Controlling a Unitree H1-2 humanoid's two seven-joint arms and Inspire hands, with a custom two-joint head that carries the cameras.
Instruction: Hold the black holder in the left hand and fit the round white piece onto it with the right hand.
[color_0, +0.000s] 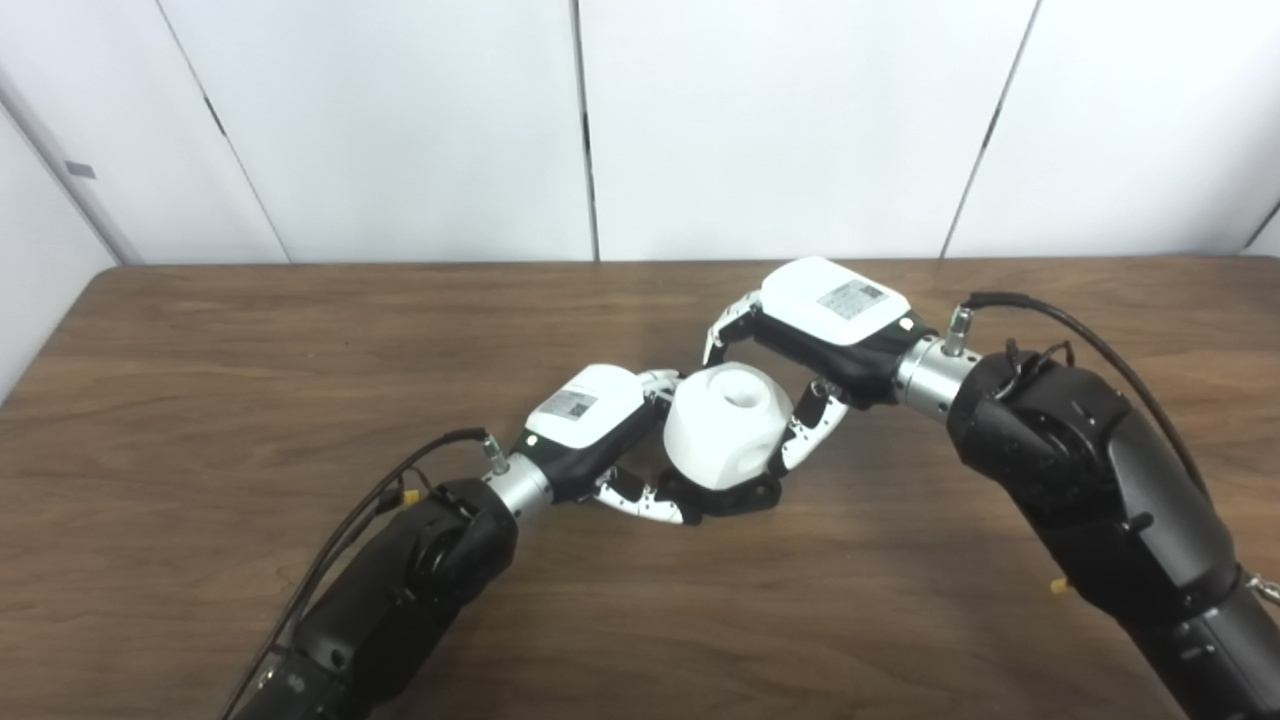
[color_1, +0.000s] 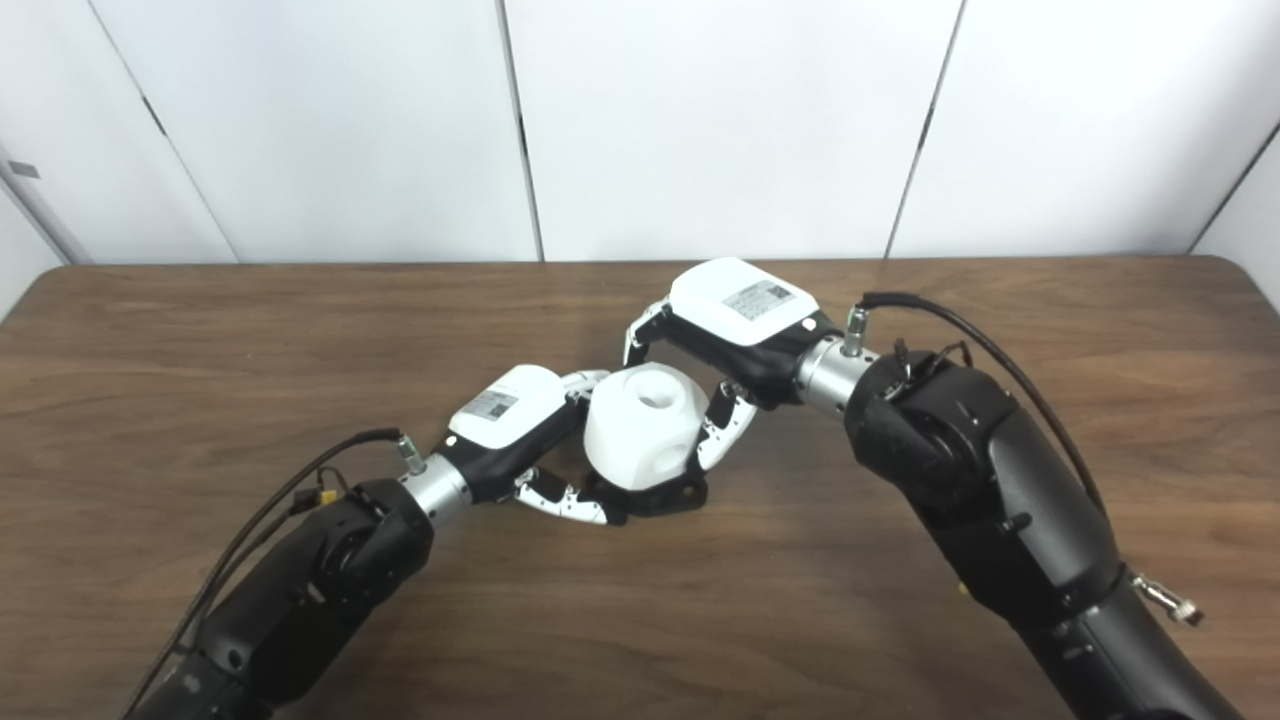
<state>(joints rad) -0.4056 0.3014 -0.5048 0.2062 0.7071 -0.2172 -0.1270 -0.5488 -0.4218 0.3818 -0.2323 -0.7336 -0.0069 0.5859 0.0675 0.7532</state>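
— Hands meeting mid-table, do you see? The left hand (color_0: 590, 425) has its fingers (color_0: 640, 500) curled under and around the black holder (color_0: 735, 497), gripping it low against the wooden table (color_0: 250, 380).

— And the round white piece (color_0: 722, 425)?

— Sitting on top of the holder, right between the two hands. It's a chunky rounded block with a hole in its upper face. Only a dark edge of the holder shows beneath it.

— Is the right hand (color_1: 735, 320) gripping it?

— Not clearly. Its thumb (color_1: 722, 432) lies against the right side of the white piece, while its fingers (color_1: 645, 330) are bent and hang just above and behind the top, apart from the surface as far as I can make out. So it is partly spread, cupped around the piece rather than clamped on it; whether it truly holds it, I cannot tell.

— And the arms?

— Both come in from the near edge, black with cables looping at the wrists, angled inward toward each other.
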